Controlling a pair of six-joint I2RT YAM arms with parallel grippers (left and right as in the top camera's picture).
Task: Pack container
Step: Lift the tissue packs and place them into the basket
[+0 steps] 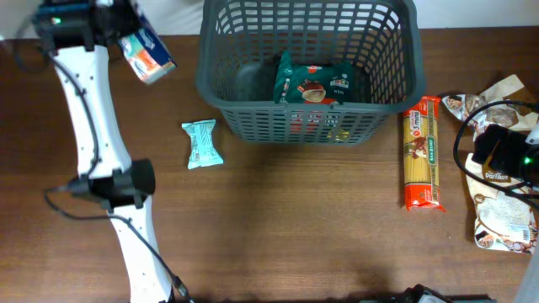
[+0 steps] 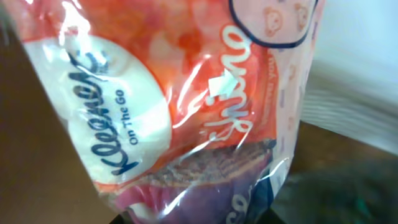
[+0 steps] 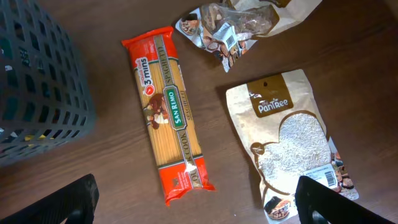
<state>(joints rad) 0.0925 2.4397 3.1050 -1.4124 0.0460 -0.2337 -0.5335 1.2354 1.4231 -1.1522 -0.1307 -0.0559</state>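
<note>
The container [image 1: 221, 93], a dark grey lattice basket, stands at the back centre with a green packet [image 1: 313, 84] inside. To its left, above the table, my left gripper [image 1: 126, 40] is shut on an orange and white Kleenex tissue pack [image 1: 148, 55]. That pack [image 2: 186, 106] fills the left wrist view and hides the fingers. My right gripper [image 3: 199, 205] hangs open at the far right, its fingers [image 3: 71, 202] spread over the bare table between a spaghetti packet [image 3: 168, 112] and a rice pouch [image 3: 292, 140].
A small teal packet [image 1: 202, 143] lies left of the basket. The spaghetti packet [image 1: 422, 151] lies right of it. The rice pouch [image 1: 505, 223] and a bag of nuts [image 1: 480, 99] lie at the right edge under the right arm.
</note>
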